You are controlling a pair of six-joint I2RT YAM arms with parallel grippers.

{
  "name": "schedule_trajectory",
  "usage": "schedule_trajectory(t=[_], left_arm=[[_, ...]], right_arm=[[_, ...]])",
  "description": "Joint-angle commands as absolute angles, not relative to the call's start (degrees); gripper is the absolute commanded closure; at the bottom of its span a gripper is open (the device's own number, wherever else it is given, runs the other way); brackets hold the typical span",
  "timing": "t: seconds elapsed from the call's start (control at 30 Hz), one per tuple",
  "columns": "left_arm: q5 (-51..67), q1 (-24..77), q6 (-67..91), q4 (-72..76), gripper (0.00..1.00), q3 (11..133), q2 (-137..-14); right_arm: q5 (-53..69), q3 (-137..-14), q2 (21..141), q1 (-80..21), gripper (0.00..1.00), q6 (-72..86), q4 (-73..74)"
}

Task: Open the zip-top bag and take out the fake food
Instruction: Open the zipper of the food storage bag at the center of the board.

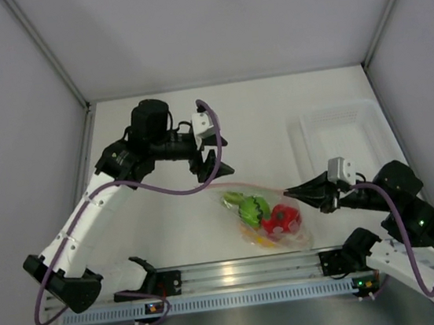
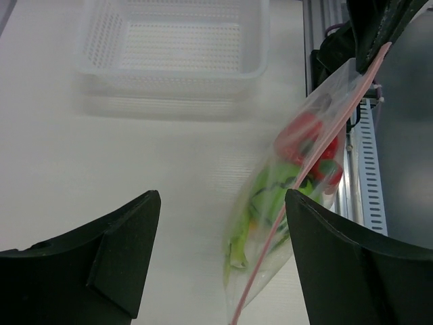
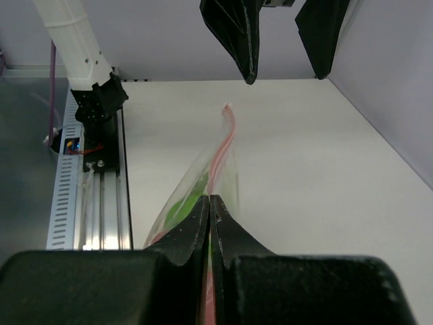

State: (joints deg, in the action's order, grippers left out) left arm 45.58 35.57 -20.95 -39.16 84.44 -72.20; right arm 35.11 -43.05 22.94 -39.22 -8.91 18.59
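Clear plastic: one zip-top bag, one perforated tray.

Probably a lab cell: plain walls, aluminium rail, white tabletop.

One zip-top bag; one white tray; fake food: at least three pieces, exact count unclear.

Top external: mounted high behind the arm bases and directed steeply down; the whole white tabletop is covered from afar.
Left wrist: held close behind the black left gripper, directed toward the translucent white perforated tray.
Right wrist: held close behind the black right gripper, directed leftward across the tabletop.
Shared: the clear crinkly zip-top bag is seen in all three.
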Motion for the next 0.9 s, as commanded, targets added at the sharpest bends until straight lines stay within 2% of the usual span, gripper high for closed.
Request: schedule_trajectory(t=[0.0,0.1,0.2,0.37,0.4,0.6,0.87], left_arm=[[45.36,38.83,-19.42,-39.64,0.2,85.17,-70.84],[41.76,41.04,-19.95,-39.64,0.26,84.03,-70.93],[39.73,42.19,-20.83,-39.55,0.37,84.29,-71.28],[40.08,42.89,-21.36,-39.64,0.43,83.41,-71.63],[40.25,43.33,-21.36,-39.64,0.48,83.06,-71.63],[40.59,45.35,-20.74,-39.64,0.53,80.86,-71.54],[42.54,45.88,-19.95,-39.64,0.54,79.81,-70.49]], right_arm=[[36.56,-42.54,21.36,-38.76,1.0,-7.74,17.5],[36.65,-42.98,21.27,-38.76,1.0,-7.91,17.23],[37.26,-43.15,21.36,-38.76,1.0,-8.44,17.58],[37.09,-43.07,20.83,-38.76,1.0,-8.7,17.23],[36.92,-43.07,20.74,-38.76,1.0,-8.79,17.23],[36.39,-43.07,20.13,-38.85,1.0,-8.88,17.49],[35.51,-43.42,20.13,-38.85,1.0,-9.14,17.84]])
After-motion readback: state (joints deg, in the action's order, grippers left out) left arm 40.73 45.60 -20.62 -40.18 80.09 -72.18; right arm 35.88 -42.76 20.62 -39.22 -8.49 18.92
